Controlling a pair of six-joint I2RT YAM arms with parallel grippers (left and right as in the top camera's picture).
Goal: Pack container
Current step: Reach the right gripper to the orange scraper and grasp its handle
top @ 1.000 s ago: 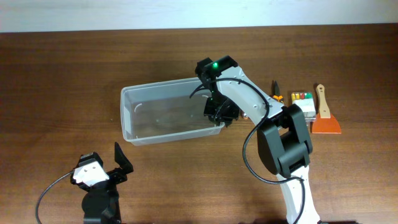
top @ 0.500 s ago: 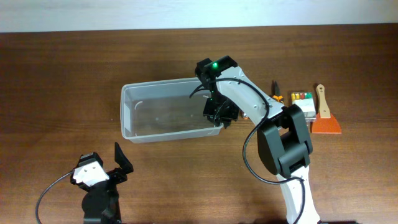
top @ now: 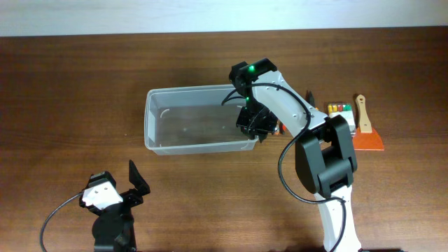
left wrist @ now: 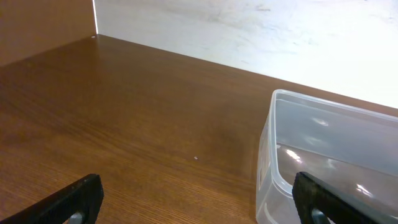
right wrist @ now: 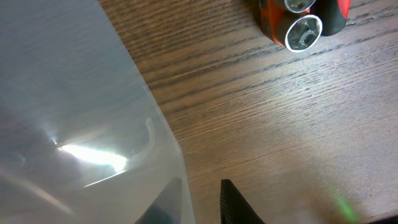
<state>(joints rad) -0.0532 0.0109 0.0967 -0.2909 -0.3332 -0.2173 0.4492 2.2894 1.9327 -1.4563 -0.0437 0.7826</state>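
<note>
Container [top: 199,119]: clear tub, mid-surface toward the far edge, long side parallel to that edge, nothing visible inside. Right pincer [top: 253,129]: narrow, one finger inside and one outside the tub's right wall at its near corner, apparently gripping the wall. Left pincer [left wrist: 199,208]: wide, holding nothing, parked by the near edge left of centre, well apart from the tub. Step in hand, as judged: positioning the tub before loading. Recommended handling: keep the wall grip low and steady, slide rather than lift so the thin plastic does not flex or tip, and release straight upward. Loose stock toward the right edge: orange tool [right wrist: 297,20] just beside the tub's right end, bit box [top: 340,115], scraper [top: 365,130]. Open room: broad bare surface [top: 70,84] left of and in front of the tub. The right end is tight, with the tools close.
</note>
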